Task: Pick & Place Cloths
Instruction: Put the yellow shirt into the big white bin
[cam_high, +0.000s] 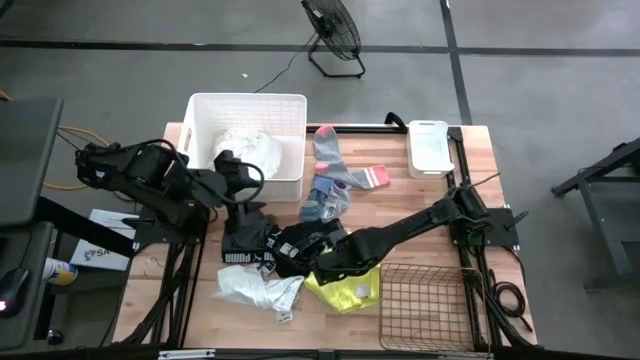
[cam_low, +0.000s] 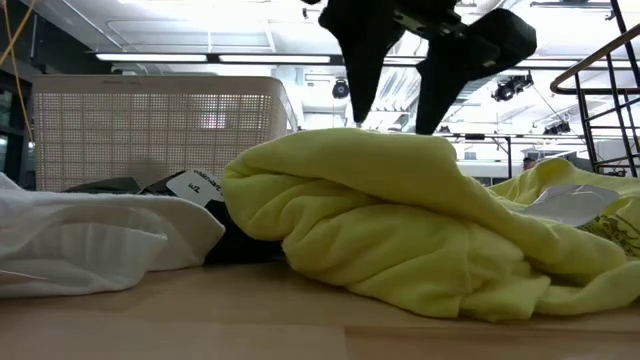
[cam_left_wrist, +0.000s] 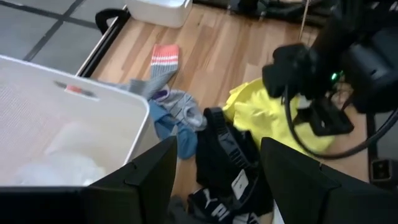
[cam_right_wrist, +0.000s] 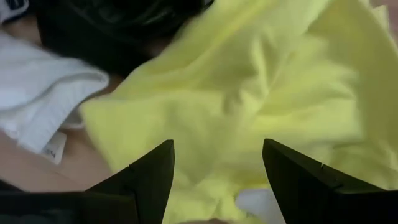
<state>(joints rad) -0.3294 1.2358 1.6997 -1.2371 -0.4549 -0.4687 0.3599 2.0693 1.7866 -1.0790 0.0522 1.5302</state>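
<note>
The white plastic tub (cam_high: 203, 113) is placed at the far left part of the table (cam_high: 395, 210), and a big white cloth (cam_high: 250, 150) is seen inside it as a rounded heap with no clear long axis. A second white cloth (cam_high: 255, 290) is spread near the front edge, with its long axis running left to right. Just beside it, the neon yellow cloth (cam_high: 352, 290) is bunched against the brown wire basket (cam_high: 425, 305), and its length also runs across the table. The right gripper (cam_low: 392, 120) is held directly above this yellow cloth, fingers parted about halfway, and nothing is gripped. Black cloths with white print (cam_high: 262, 248) are piled between the two arms. The grey-blue socks (cam_high: 330, 185) are laid beside the tub, one pointing diagonally toward the far edge. The left gripper (cam_left_wrist: 214, 180) is kept over the tub's near edge, half open and empty.
</note>
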